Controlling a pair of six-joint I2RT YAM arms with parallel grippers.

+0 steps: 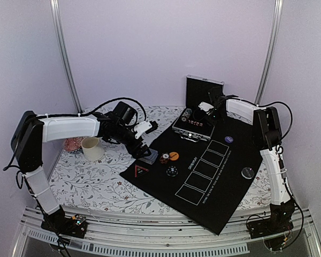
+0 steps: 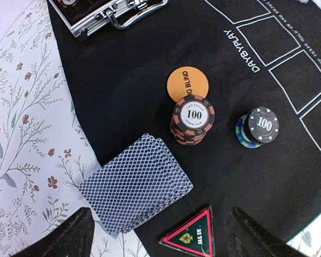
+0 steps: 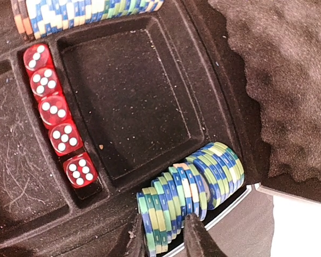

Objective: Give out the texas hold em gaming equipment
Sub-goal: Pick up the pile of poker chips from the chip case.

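At the near end of the blue-green chip row (image 3: 187, 187): right fingers (image 3: 200, 241) are opening around a few chips, one finger each side. The row stands on edge in a slot along one side of the open case (image 1: 193, 128). A second chip row (image 3: 85, 13) fills the opposite slot. Five red dice (image 3: 59, 115) line up in the narrow slot. A square felt compartment (image 3: 134, 101) sits between the two rows. The foam-lined lid (image 3: 278, 75) stands open beside them.

The card deck (image 2: 134, 184), grey-blue backs up and slightly fanned, straddles the edge of the black mat (image 2: 123, 96), partly on the floral tabletop (image 2: 21, 107). Left fingers (image 2: 69, 235) are wide apart, hovering over the deck, touching nothing.

Just beside the deck is an orange-black chip stack (image 2: 192, 119) marked 100, overlapping the edge of the orange disc (image 2: 184, 80) that reads BIG BLIND. A black-topped chip stack (image 2: 259, 126), also marked 100, stands near it but apart. The triangular ALL IN marker (image 2: 192, 241) lies flat on the mat near the deck.

The purple-blue disc (image 1: 229, 140) and black disc (image 1: 248, 172) lie on the mat across the printed card boxes (image 1: 206, 168), well apart from the stacks. The case rests at the mat's far corner.

The cream cup (image 1: 92, 149) stands upright on the tabletop, left of the mat, just in front of the left arm.
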